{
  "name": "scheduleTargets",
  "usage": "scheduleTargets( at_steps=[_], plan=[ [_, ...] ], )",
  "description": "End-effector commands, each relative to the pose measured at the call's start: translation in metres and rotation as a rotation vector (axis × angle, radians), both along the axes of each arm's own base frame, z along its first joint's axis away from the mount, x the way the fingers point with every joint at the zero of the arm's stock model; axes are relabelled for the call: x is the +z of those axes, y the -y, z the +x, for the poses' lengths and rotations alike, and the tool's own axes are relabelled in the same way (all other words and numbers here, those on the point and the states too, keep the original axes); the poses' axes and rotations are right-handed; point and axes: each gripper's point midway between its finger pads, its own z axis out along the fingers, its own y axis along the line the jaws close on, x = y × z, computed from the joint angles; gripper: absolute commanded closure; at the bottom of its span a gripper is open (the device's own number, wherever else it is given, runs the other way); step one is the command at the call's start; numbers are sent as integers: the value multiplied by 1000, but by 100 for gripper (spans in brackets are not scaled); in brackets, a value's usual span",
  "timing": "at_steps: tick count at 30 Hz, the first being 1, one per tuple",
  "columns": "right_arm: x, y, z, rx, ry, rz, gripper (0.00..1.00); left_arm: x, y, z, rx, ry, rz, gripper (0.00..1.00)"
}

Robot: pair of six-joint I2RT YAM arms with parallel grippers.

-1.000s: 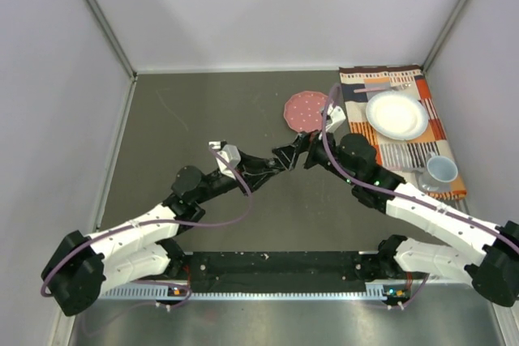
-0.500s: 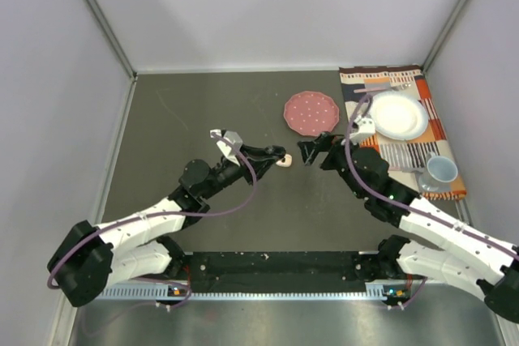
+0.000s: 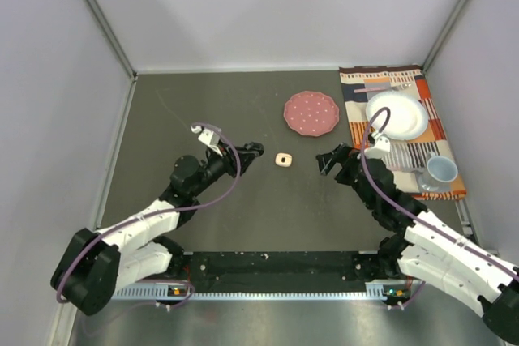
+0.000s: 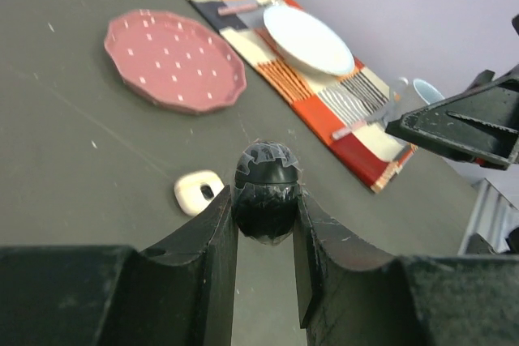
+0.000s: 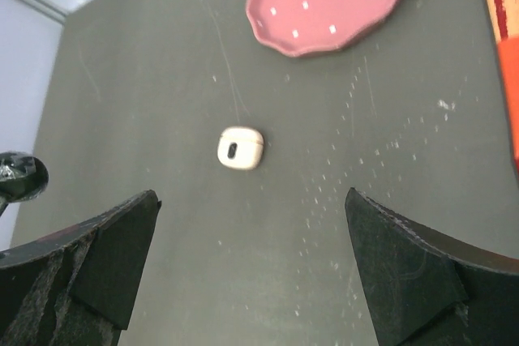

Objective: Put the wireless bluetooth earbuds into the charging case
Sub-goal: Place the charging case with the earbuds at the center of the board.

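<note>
L gripper clamped on black earbud, R gripper wide apart & empty; small white case sits on table btwn them, nearer L, just ahead of its tips, slot up.

the charging case lies near the middle of the surface, with the disc behind it toward the far edge. a mat fills the far right corner (a plate lies on it, and a cup stands at its near end).
</note>
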Motion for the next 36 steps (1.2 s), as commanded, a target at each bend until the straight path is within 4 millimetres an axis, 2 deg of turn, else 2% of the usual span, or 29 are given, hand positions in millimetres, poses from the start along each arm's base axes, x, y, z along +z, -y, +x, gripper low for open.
scheduleTargets(
  at_steps=[1, 3, 5, 6, 8, 9, 11, 12, 16, 23, 26, 29, 32, 36],
  plan=[
    [-18, -7, -6, 40, -72, 30, 1, -22, 4, -8, -33, -112, -49, 100],
    [-19, -10, -6, 53, -78, 25, 1, -39, 10, -6, -51, -167, -42, 100],
    [-24, -12, -6, 65, -94, 12, 1, -43, 19, -8, -98, -196, -63, 100],
    [-24, -12, -6, 69, -96, 10, 1, -56, 24, -4, -109, -240, -57, 100],
    [-25, -14, -5, 75, -104, 7, 1, -56, 35, -4, -162, -264, -99, 100],
    [-25, -14, -5, 77, -105, 4, 1, -69, 40, -1, -175, -315, -98, 100],
    [-26, -15, -5, 85, -107, -3, 1, -70, 48, 1, -201, -353, -148, 100],
    [-26, -15, -4, 87, -108, -4, 1, -83, 50, 4, -198, -390, -150, 100],
    [-25, -13, -5, 90, -102, -3, 1, -101, 57, 8, -201, -469, -179, 100],
    [-28, -11, -3, 80, -109, -10, 1, -123, 59, 14, -173, -544, -188, 96],
    [-29, -12, -2, 85, -114, -14, 1, -136, 55, 16, -135, -589, -191, 91],
    [-31, -14, -2, 89, -122, -13, 1, -144, 56, 15, -132, -619, -194, 89],
    [-29, -16, -2, 98, -120, -7, 1, -147, 60, 13, -145, -618, -184, 82],
    [-26, -17, -1, 106, -113, -6, 1, -156, 60, 13, -131, -647, -169, 80]
  ],
)
